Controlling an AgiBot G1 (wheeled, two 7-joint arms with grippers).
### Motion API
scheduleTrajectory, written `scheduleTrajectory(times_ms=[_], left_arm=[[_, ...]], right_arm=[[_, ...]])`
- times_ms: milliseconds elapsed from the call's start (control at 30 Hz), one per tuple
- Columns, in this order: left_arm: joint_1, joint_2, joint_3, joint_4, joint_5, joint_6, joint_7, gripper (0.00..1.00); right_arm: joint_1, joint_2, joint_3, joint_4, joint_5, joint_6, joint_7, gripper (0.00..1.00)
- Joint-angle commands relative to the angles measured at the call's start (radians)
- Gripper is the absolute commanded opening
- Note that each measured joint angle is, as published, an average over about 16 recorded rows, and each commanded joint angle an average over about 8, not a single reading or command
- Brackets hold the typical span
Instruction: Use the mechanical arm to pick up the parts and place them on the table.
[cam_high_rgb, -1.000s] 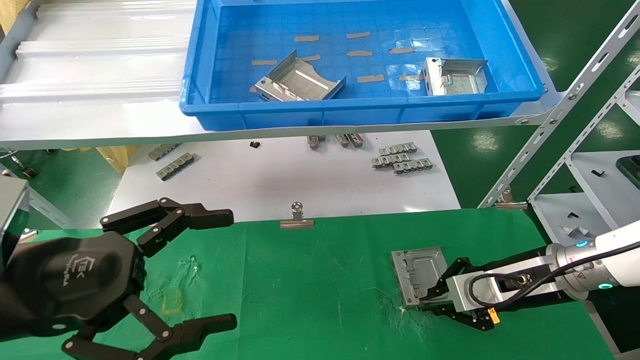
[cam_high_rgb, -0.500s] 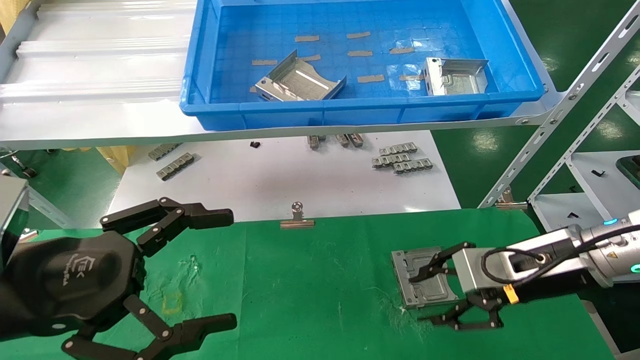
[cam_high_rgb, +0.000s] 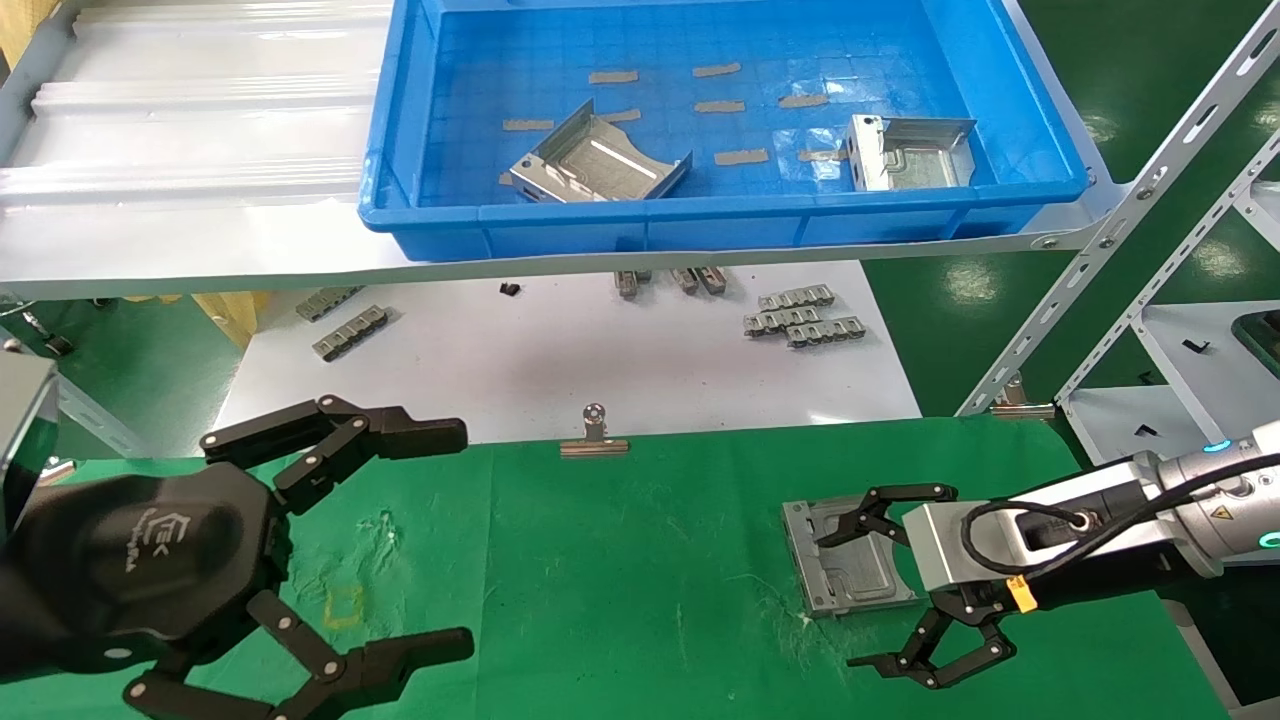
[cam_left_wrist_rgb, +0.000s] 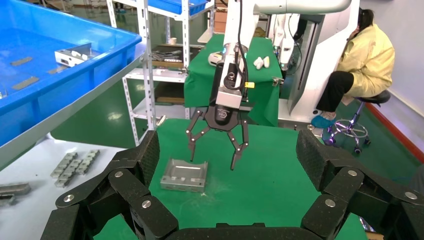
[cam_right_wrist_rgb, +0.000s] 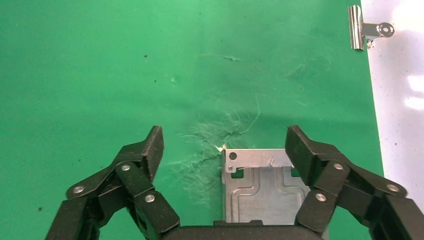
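Observation:
One silver part (cam_high_rgb: 845, 560) lies flat on the green table (cam_high_rgb: 640, 560), right of the middle. It also shows in the left wrist view (cam_left_wrist_rgb: 184, 175) and the right wrist view (cam_right_wrist_rgb: 260, 190). My right gripper (cam_high_rgb: 840, 600) is open wide and empty, raised just above the part's right end. One finger hangs over the part and the other over bare cloth beside it. Two more parts (cam_high_rgb: 598, 165) (cam_high_rgb: 912, 152) lie in the blue bin (cam_high_rgb: 700, 215) on the shelf. My left gripper (cam_high_rgb: 455, 540) is open and empty, parked at the near left.
A white board (cam_high_rgb: 560, 360) behind the cloth carries grey toothed strips (cam_high_rgb: 800, 315). A binder clip (cam_high_rgb: 594, 440) grips the cloth's far edge. A metal rack (cam_high_rgb: 1130, 210) stands at the right. A seated person (cam_left_wrist_rgb: 357, 65) is beyond the table.
My right gripper, shut on the part's edge a second ago, has opened wide, let go and lifted slightly. The part stays on the cloth. The left arm has not moved.

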Motion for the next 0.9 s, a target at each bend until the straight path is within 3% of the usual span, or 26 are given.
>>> scheduleTrajectory(times_ms=[33, 900], left_arm=[[0.000, 0.000, 0.000, 0.000, 0.000, 0.000, 0.000, 1.00], [0.000, 0.000, 0.000, 0.000, 0.000, 0.000, 0.000, 1.00]], right_arm=[[-0.002, 0.000, 0.004, 0.001, 0.000, 0.002, 0.000, 1.00], [-0.295, 0.074, 0.436, 0.257, 0.137, -0.013, 0.248, 1.00]])
